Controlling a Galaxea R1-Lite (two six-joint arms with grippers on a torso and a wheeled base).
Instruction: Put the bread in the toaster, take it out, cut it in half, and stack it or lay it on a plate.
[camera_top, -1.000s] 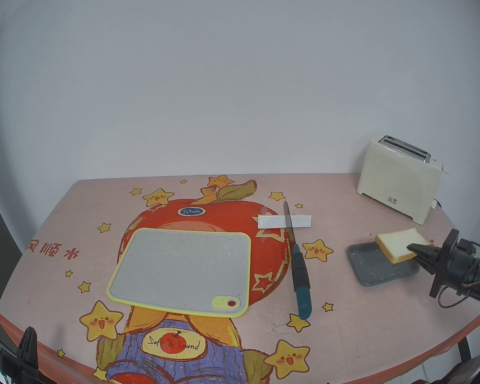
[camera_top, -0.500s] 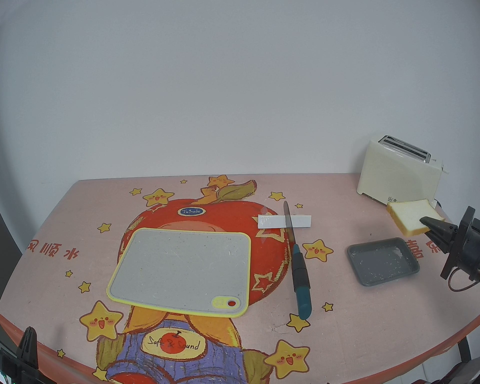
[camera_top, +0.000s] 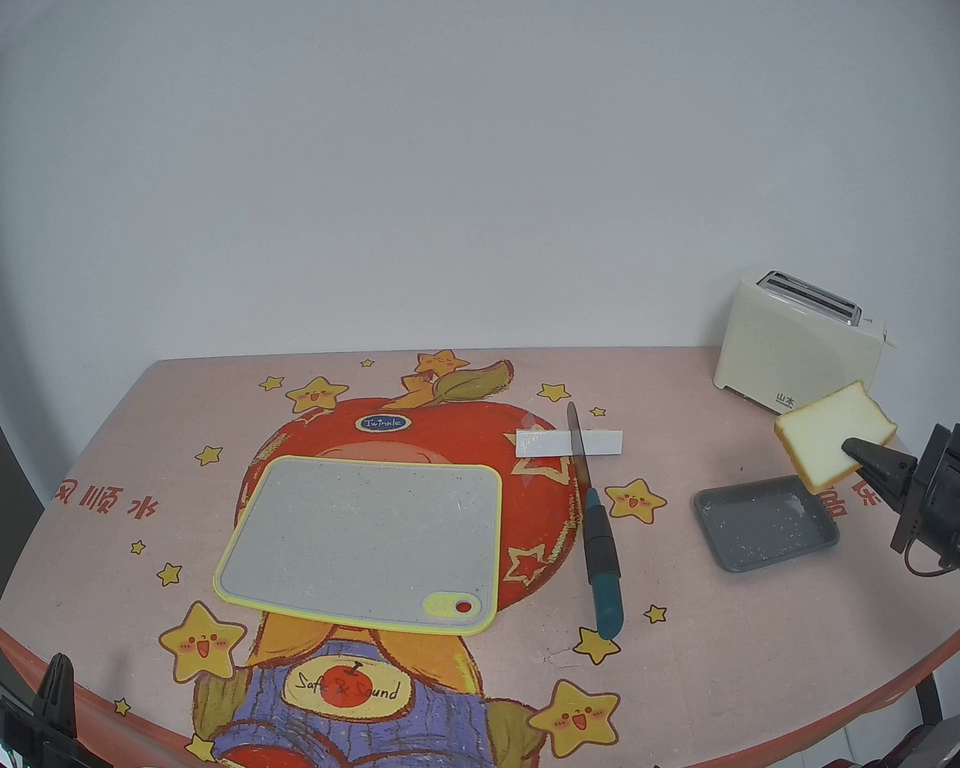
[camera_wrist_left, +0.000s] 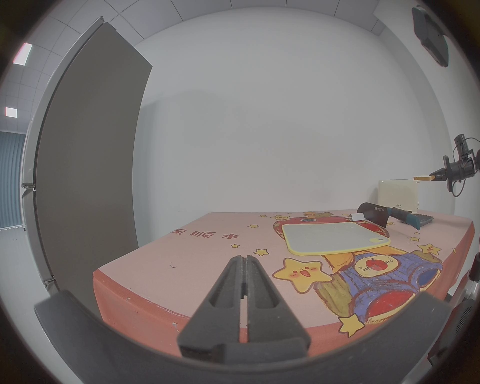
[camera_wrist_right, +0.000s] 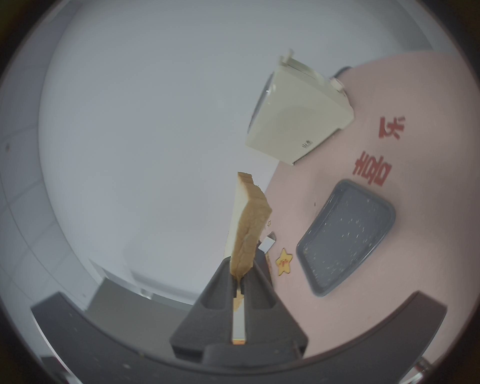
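Note:
A slice of white bread (camera_top: 833, 434) hangs tilted in the air at the table's right side, above the far right corner of the grey plate (camera_top: 765, 523). My right gripper (camera_top: 868, 452) is shut on its edge; in the right wrist view the bread (camera_wrist_right: 248, 225) stands up from the right gripper (camera_wrist_right: 238, 272). The cream toaster (camera_top: 797, 354) stands behind, its slots facing up, and appears again as the toaster (camera_wrist_right: 298, 118) past the plate (camera_wrist_right: 345, 235). My left gripper (camera_wrist_left: 244, 272) is shut on nothing, low off the table's near left corner.
A knife with a teal handle (camera_top: 596, 540) lies right of the grey cutting board (camera_top: 365, 540) in the middle of the table. A white strip (camera_top: 568, 443) lies under the blade. The table edge runs close behind the right arm.
My right gripper lifted the bread off the grey plate, carried it straight up, then tipped the slice more upright. The left arm stayed put.

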